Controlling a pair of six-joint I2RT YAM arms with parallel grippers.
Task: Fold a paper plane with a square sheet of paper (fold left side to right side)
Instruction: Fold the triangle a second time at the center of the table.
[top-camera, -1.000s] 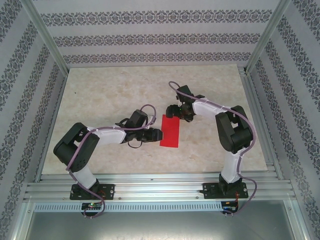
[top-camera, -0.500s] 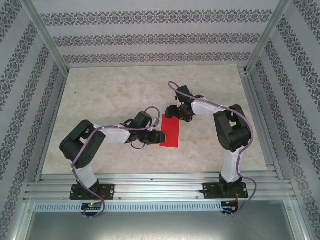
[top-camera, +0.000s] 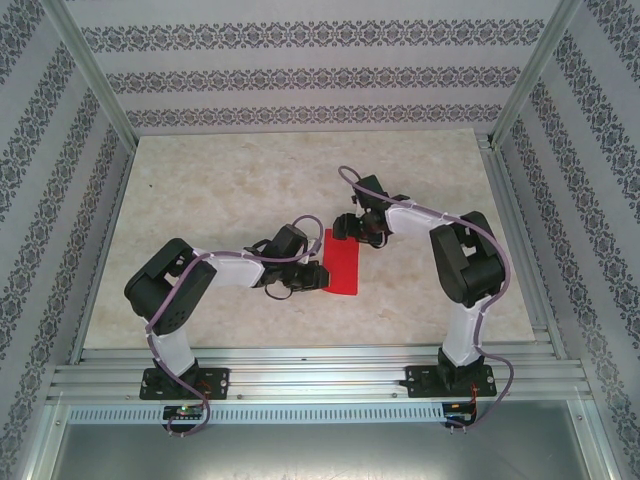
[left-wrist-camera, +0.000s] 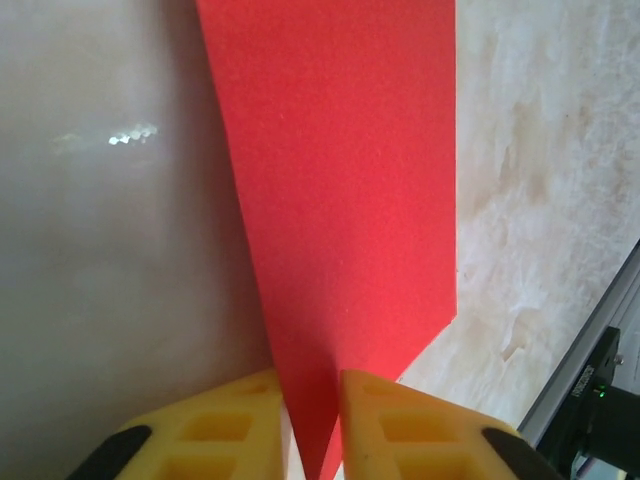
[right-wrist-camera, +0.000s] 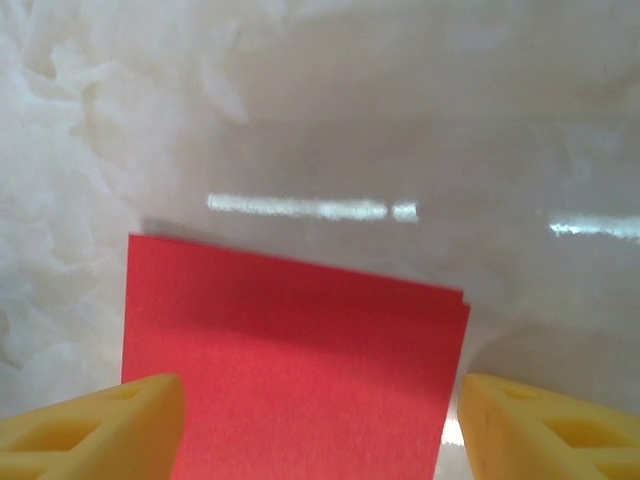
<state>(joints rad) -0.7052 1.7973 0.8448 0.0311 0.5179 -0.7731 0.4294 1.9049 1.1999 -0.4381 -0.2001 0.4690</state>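
Note:
The sheet of paper (top-camera: 342, 262) is bright red and lies on the table folded in half, a narrow upright rectangle between the two arms. My left gripper (top-camera: 316, 276) is at its near left edge. In the left wrist view the yellow fingers (left-wrist-camera: 230, 425) pinch a raised corner of the sheet of paper (left-wrist-camera: 340, 180), so the left gripper (left-wrist-camera: 310, 390) is shut on it. My right gripper (top-camera: 350, 229) hovers over the far end. Its fingers (right-wrist-camera: 110, 425) stand wide apart on either side of the flat, doubled sheet of paper (right-wrist-camera: 290, 370), and the right gripper (right-wrist-camera: 320, 405) is open. A paper plane is out of view.
The marbled table (top-camera: 220, 190) is walled by patterned panels on three sides. An aluminium rail (top-camera: 320, 358) runs along the near edge, also seen as the rail (left-wrist-camera: 590, 360) at the lower right of the left wrist view.
My left gripper has slid right to the paper's near left edge and closed on it. The right gripper has narrowed a little and stayed over the far end.

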